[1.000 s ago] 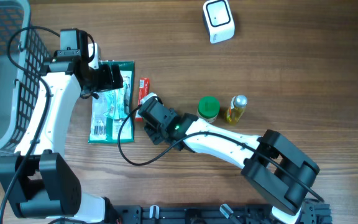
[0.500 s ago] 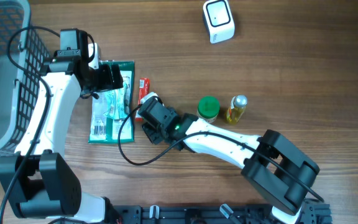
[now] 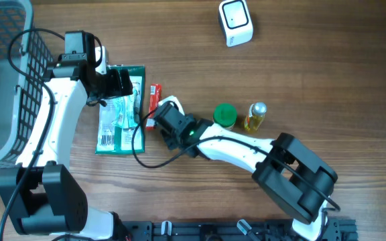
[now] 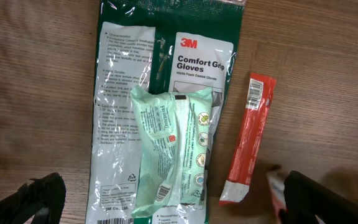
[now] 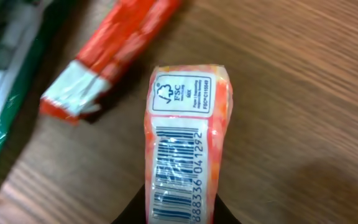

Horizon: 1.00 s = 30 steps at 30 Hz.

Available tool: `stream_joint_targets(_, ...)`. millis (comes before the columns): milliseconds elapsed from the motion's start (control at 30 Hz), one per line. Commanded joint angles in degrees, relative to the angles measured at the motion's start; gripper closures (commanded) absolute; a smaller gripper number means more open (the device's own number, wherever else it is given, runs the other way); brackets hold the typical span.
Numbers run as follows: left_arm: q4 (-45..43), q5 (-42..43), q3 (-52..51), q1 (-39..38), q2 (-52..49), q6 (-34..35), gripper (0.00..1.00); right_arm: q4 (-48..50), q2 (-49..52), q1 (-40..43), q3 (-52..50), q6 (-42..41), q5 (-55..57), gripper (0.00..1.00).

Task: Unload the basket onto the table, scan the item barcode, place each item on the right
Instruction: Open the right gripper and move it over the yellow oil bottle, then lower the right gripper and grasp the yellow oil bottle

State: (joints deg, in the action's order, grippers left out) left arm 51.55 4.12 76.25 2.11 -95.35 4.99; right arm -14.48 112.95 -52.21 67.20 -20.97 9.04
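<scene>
When looking down from overhead, can spot the right pincer point(image 3: 168, 112) in the middle of the surface point(image 3: 327, 60), just beside a red sachet point(image 3: 154, 96) and well apart from the scanner point(image 3: 235, 22). Over on the left wrist, seeing the left pincer point(image 4: 179, 198) spread wide above a gloves pack point(image 4: 166, 81). On the right wrist, clamped tight on an orange packet point(image 5: 188, 143) with its barcode facing the lens.

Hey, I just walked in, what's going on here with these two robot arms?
The right gripper is closed on a small orange packet, its barcode facing the wrist camera, next to a red sachet. The white scanner sits well away from it, so nothing is scanned yet. The left gripper hangs open above a glove pack with a pale green packet on top.
</scene>
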Motion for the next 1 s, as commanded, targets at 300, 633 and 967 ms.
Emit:
stream_joint_targets(300, -0.1, -0.3, 0.6, 0.3, 0.7, -0.1, 0.0, -0.5, -7.8, 2.8, 0.3, 1.5, -2.8, 0.26)
stream_joint_targets(633, -0.1, -0.3, 0.6, 0.3, 0.7, -0.1, 0.0, -23.5, -37.8, 14.8, 0.4, -2.1, 3.0, 0.11)
stream_joint_targets(967, -0.1, -0.3, 0.6, 0.3, 0.7, -0.1, 0.0, -44.1, -39.8, 39.8, 4.0, 0.1, -11.2, 0.08)
